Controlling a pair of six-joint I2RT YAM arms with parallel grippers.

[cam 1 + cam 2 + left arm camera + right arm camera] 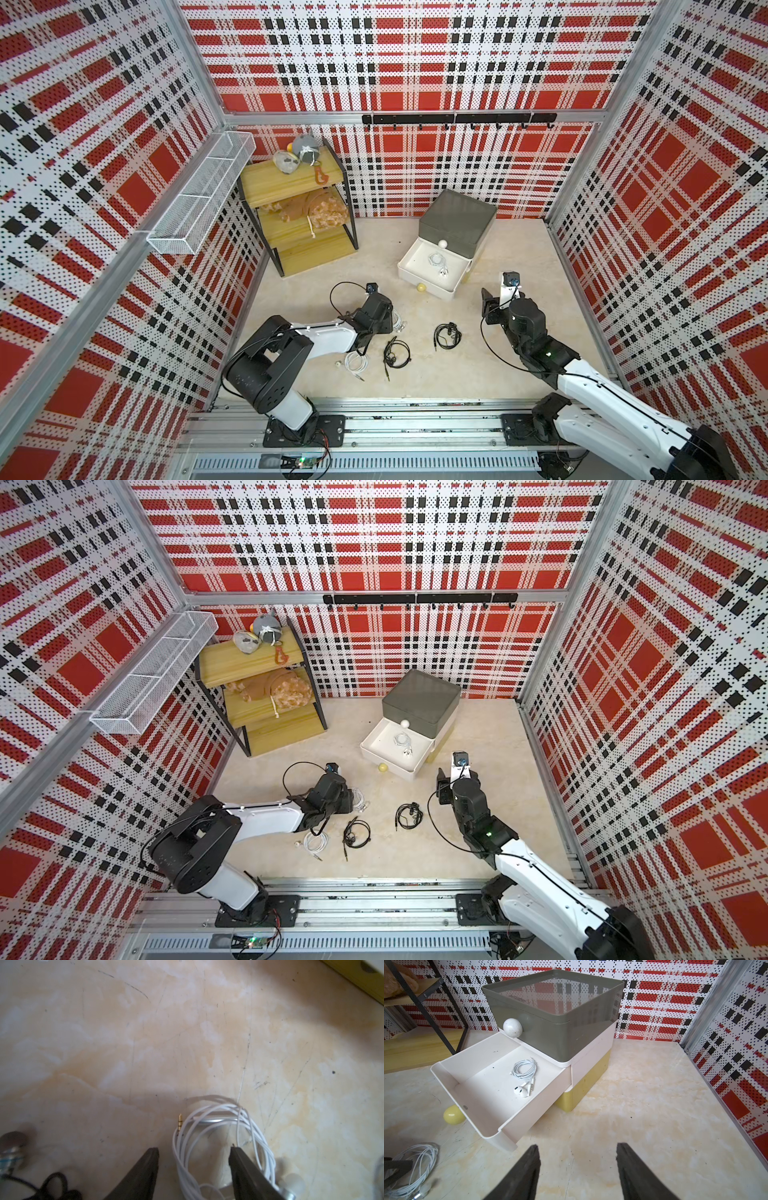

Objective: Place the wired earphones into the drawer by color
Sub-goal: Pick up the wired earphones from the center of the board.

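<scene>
The drawer cabinet (457, 220) stands at the back right, its white middle drawer (428, 286) pulled out. One white earphones coil (524, 1070) lies inside that drawer. My left gripper (194, 1148) is low over the floor and open, with one side of another white earphones coil (179, 1150) between its fingers. A further white coil (356, 360) and two black earphones bundles (397, 353) (446, 336) lie on the floor in both top views. My right gripper (578, 1146) hovers open and empty in front of the cabinet's right corner.
A yellow wooden shelf rack (299, 208) with plush toys stands at the back left. A white wire basket (199, 195) hangs on the left wall and a black hook rail (457, 119) on the back wall. The yellow bottom drawer's knob (453, 1116) pokes out beneath the open drawer.
</scene>
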